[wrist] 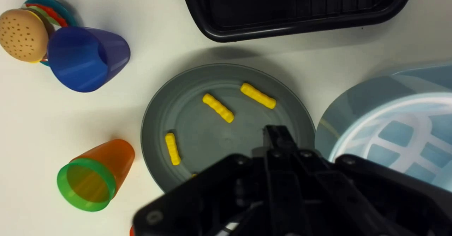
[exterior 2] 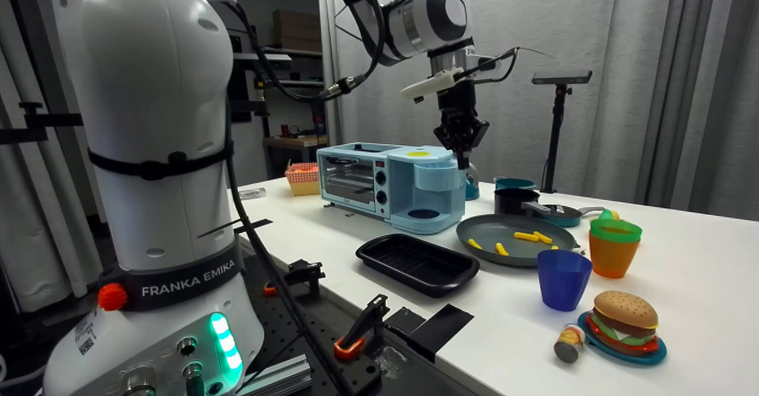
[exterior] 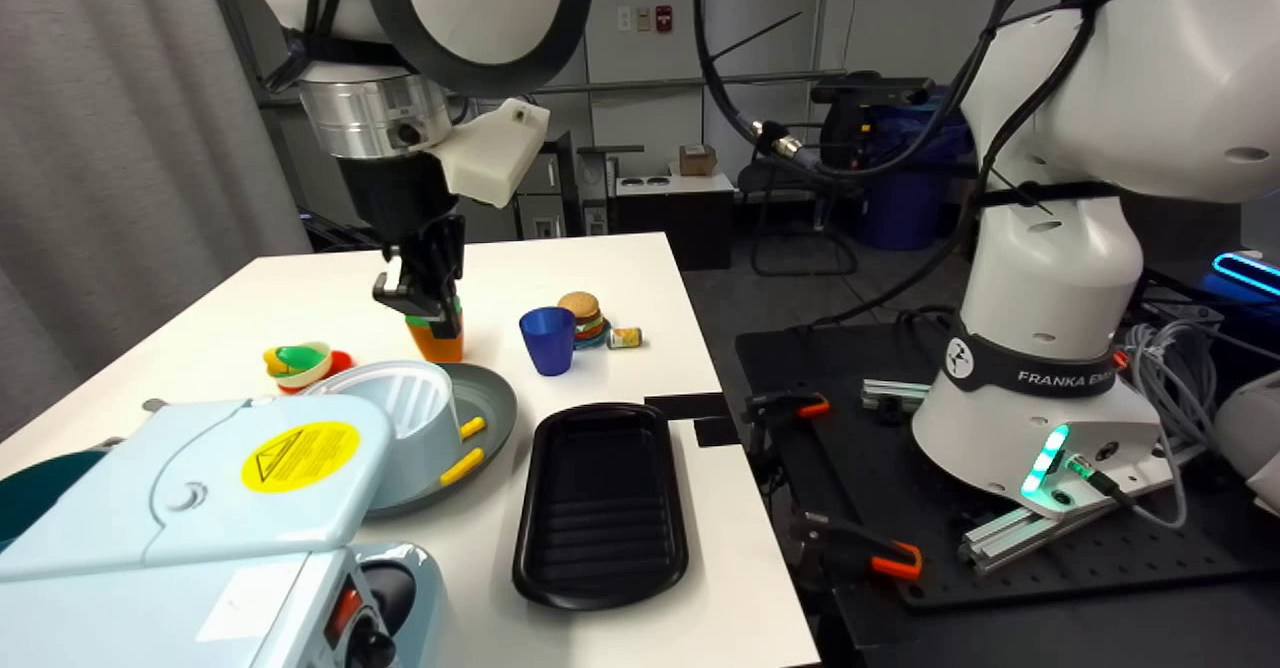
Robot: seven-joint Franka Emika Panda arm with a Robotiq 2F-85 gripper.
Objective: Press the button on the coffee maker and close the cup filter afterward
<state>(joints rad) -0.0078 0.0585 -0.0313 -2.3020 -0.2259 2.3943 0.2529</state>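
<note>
Pale blue plastic makes up the coffee maker [exterior 2: 409, 188], which sits on the white table [exterior 2: 688, 271] with its front turned towards the robot base [exterior: 1000, 438]; I take it that it faces this way so my arm can reach the red switch [exterior 2: 380, 163] and the 2 knobs [exterior 2: 380, 178]. My gripper [exterior 2: 462, 160] is clenched, tips together, with nothing between them. It hangs pointing down near the filter cup [exterior: 405, 433], and in the wrist view its tips show against the grey plate [wrist: 215, 140]. Whether it touches the cup I cannot tell. Tips together make 1 blunt poker, which I judge fit for pressing or shoving.

The filter cup juts out past the lid [exterior: 200, 508] with the yellow patch [exterior: 300, 456], on the plate's side, probably so coffee can be put in. I can't read whether the switch is pressed; the closing is not done. From where the tips are, I'd guess step 2 is in hand: a push back under the lid.

The cup stands upright, mouth to the ceiling; being round, it shows me no clear long axis. The coffee maker's own long axis lies level, roughly along the table edge nearest the base, oven window [exterior 2: 350, 179] end away from the plate, filter end towards it.
</note>
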